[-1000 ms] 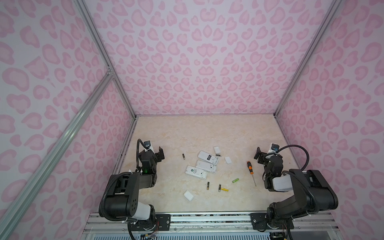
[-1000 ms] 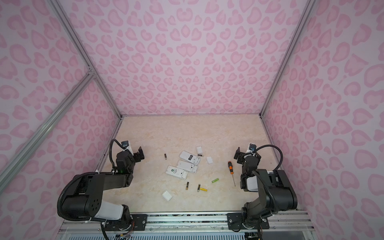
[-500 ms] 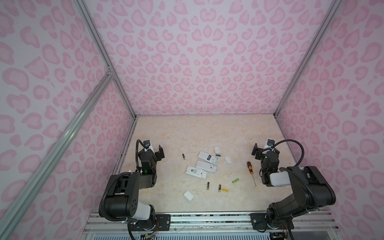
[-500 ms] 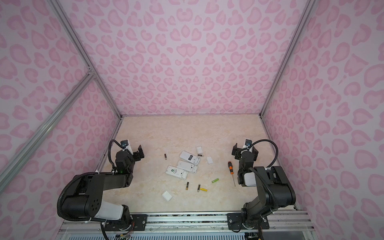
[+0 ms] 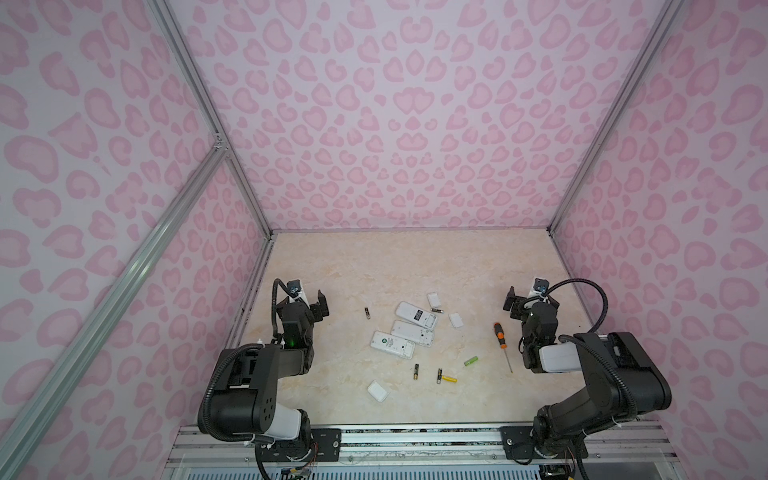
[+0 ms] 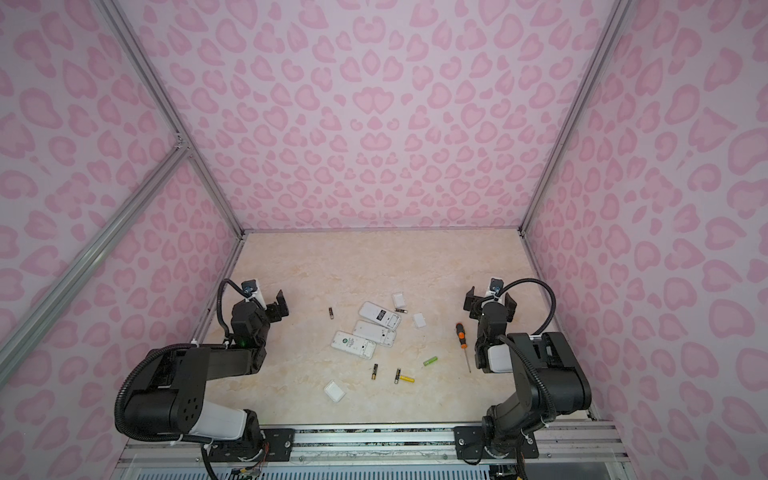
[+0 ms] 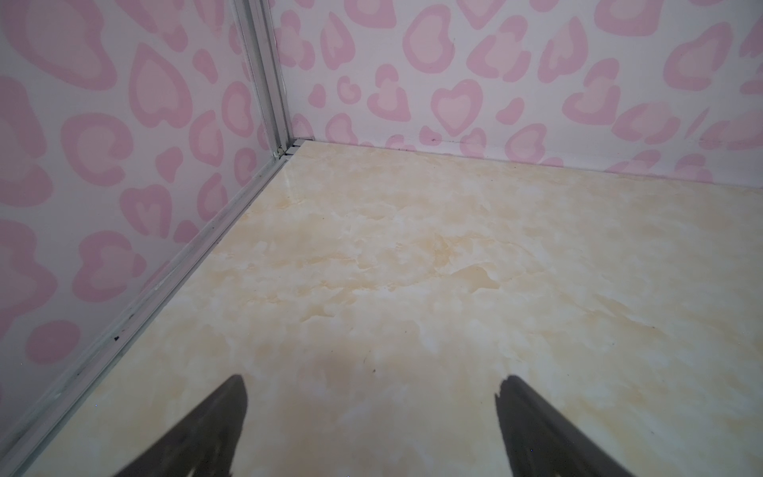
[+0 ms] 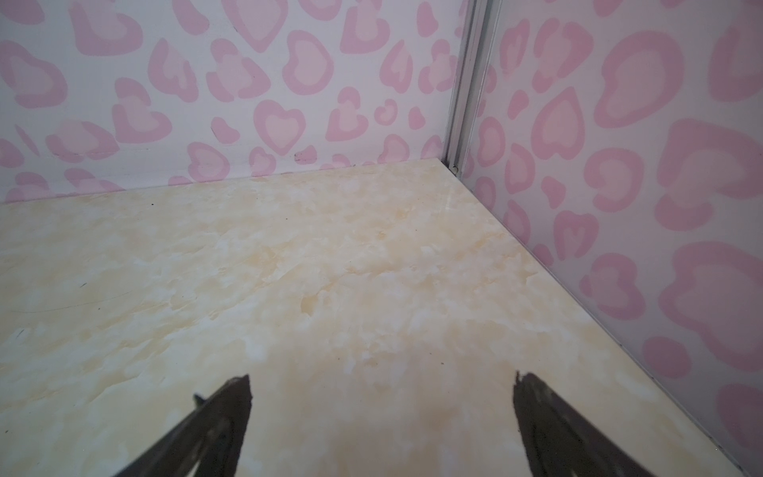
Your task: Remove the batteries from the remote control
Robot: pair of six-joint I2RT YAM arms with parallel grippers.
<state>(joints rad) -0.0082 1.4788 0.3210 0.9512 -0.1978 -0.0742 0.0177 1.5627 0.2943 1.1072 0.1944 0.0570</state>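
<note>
Three white remote controls (image 5: 412, 332) (image 6: 374, 332) lie side by side mid-table in both top views. Several loose batteries lie around them: black ones (image 5: 366, 312) (image 5: 416, 371) (image 5: 436, 310), a yellow one (image 5: 449, 378) and a green one (image 5: 471, 360). My left gripper (image 5: 309, 301) (image 7: 372, 380) stands open and empty by the left wall, well clear of the remotes. At the right side my right gripper (image 5: 528, 302) (image 8: 383, 376) is open too, holding nothing. Both wrist views show only bare table between the fingers.
An orange-and-black screwdriver (image 5: 500, 338) lies just left of the right arm. Small white covers (image 5: 433, 298) (image 5: 456, 320) (image 5: 377, 391) are scattered near the remotes. Pink patterned walls (image 5: 415, 124) enclose the beige table (image 5: 415, 257) on three sides.
The right gripper drew back a little toward the far wall about a second ago and has held still since. The left arm and the objects have not moved.
</note>
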